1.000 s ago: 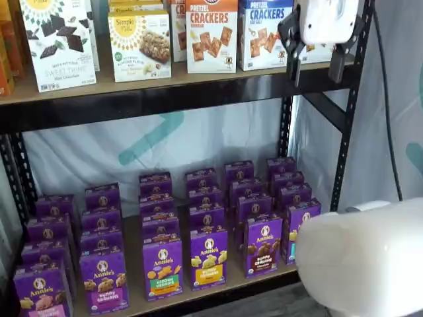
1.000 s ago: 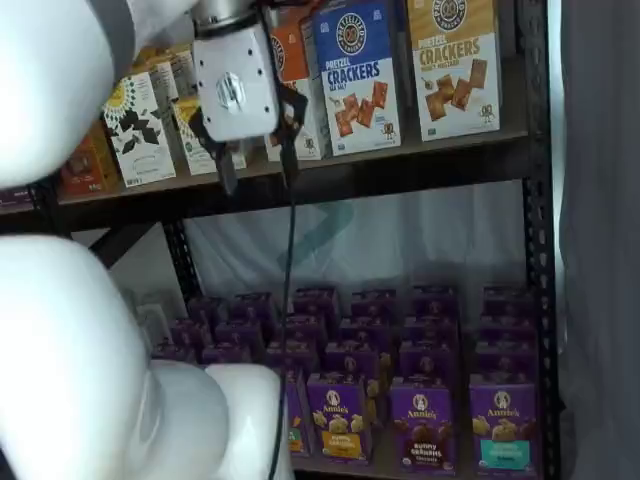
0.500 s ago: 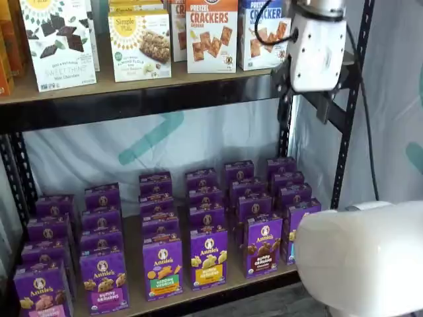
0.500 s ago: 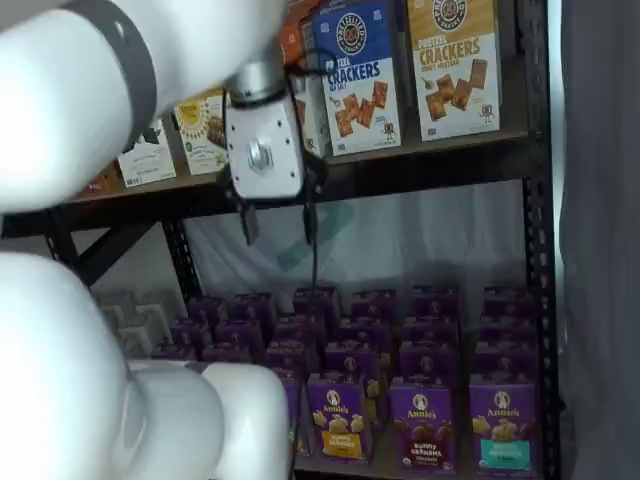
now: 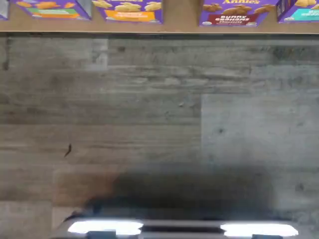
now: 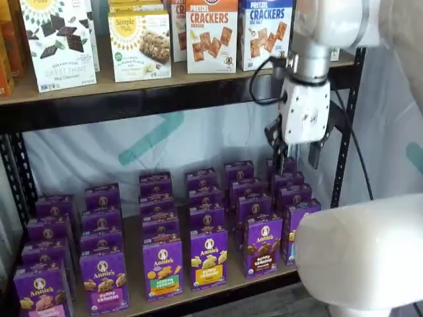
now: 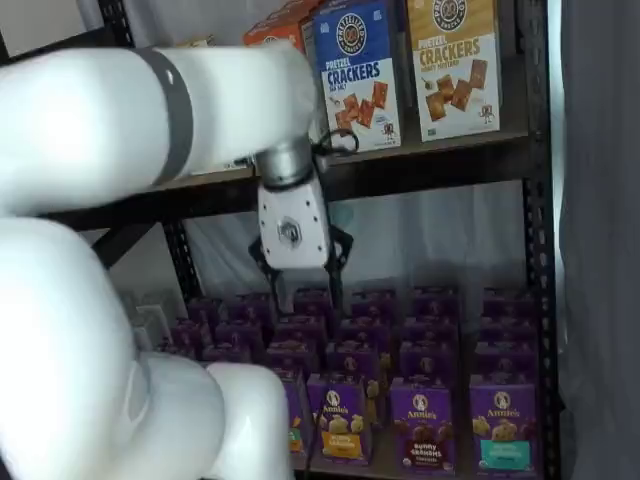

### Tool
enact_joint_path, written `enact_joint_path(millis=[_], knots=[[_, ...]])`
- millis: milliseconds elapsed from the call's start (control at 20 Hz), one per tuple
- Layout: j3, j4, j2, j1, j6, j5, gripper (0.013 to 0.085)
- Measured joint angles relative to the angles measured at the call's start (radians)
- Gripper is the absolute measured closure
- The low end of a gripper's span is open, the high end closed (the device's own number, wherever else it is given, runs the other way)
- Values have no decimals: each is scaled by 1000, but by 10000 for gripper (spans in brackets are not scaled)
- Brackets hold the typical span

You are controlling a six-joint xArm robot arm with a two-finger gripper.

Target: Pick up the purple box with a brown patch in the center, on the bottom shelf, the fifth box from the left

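Wrist view: the purple box (image 5: 234,13) stands at the bottom shelf (image 5: 179,25) front edge; bare floor (image 5: 159,114) lies beyond.

Both shelf views: the gripper (image 6: 295,156) (image 7: 301,290) hangs with fingers parted, in open air in front of the shelf, with the purple box (image 6: 263,246) (image 7: 421,424) in the front row.

A grey wood-grain floor (image 5: 159,114) is seen below. The rack is backed by a white sheet (image 6: 165,142) marked with teal.
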Motion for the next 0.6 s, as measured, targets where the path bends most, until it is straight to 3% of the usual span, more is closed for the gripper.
enact_joint_path(millis=[300, 600], knots=[[113, -45, 117, -17, -2, -241, 130], [175, -46, 287, -49, -32, -491, 130]])
